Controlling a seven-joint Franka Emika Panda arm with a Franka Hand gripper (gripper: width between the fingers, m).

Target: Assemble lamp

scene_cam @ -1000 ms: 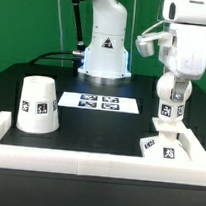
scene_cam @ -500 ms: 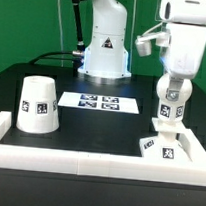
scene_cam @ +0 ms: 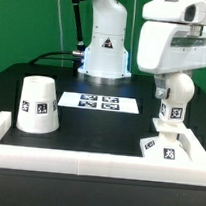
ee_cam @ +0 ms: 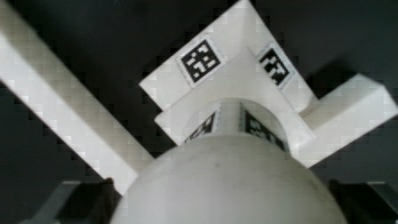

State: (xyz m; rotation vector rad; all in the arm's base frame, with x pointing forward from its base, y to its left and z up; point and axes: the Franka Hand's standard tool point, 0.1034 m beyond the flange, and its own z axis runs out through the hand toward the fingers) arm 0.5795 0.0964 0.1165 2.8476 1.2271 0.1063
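Observation:
My gripper [scene_cam: 169, 103] is shut on the bulb [scene_cam: 170, 118], a white piece with square tags, and holds it upright in the blocky base [scene_cam: 162, 149]. The base sits in the front corner on the exterior view's right. In the wrist view the bulb's rounded top [ee_cam: 231, 175] fills the foreground between the dark fingers [ee_cam: 50, 205] of the gripper [ee_cam: 222, 208]. The tagged base [ee_cam: 228, 62] lies beyond it. The cone-shaped shade [scene_cam: 36, 104] stands mouth-down on the exterior view's left, far from the gripper.
The marker board [scene_cam: 101, 102] lies flat at the table's middle. A low white wall [scene_cam: 77, 156] runs along the front and both sides of the black table. The robot's pedestal [scene_cam: 103, 51] stands at the back.
The arm's upper links have swung toward the camera and the exterior view's left and now look larger. The gripper with the bulb has stayed at the same height.

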